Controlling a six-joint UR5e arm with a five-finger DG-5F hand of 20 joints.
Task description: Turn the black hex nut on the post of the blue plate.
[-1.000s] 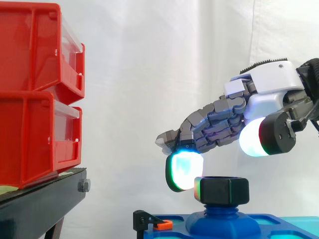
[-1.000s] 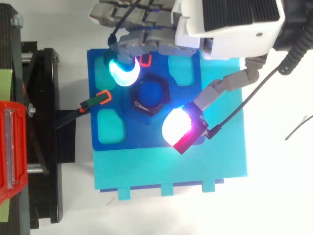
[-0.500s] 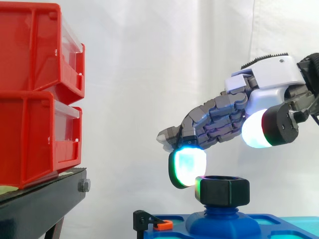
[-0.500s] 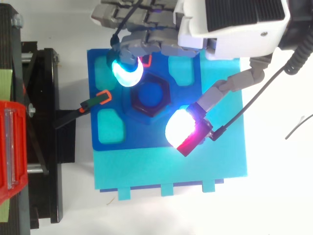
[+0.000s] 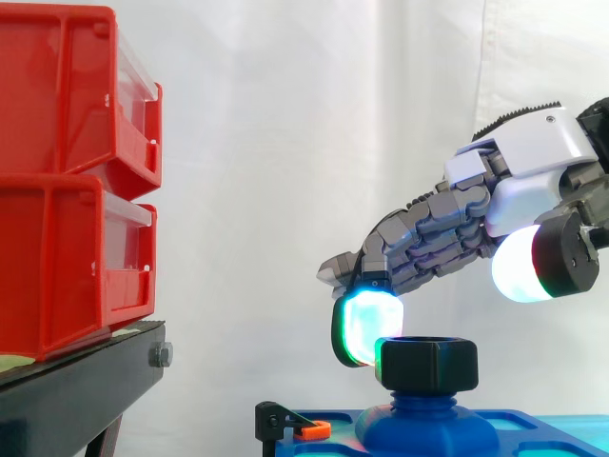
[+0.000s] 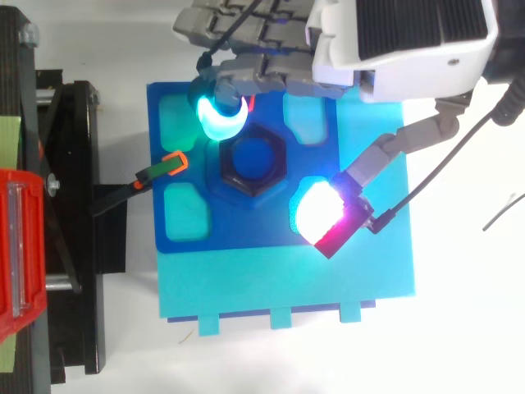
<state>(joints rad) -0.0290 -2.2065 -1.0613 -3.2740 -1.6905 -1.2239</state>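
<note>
Hand point(image 5: 447, 233) spread, pinching nothing: cyan fingertip point(image 6: 221, 119) beside black hex nut point(image 5: 425, 362), thumb pad point(image 6: 318, 215) apart. Seat your thumb on opposite flat before turning.

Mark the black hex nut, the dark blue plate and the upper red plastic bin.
black hex nut point(image 5: 425, 363): side view, its facing side flat.
dark blue plate point(image 6: 238, 235): top view, bare strip beside the post.
upper red plastic bin point(image 5: 57, 95): side view, its side wall.

The light is bright and even; the white curtain point(image 5: 285, 143) carries a faint fold shadow toward one o'clock. Glowing pads point(image 6: 321, 215) flare white.
</note>
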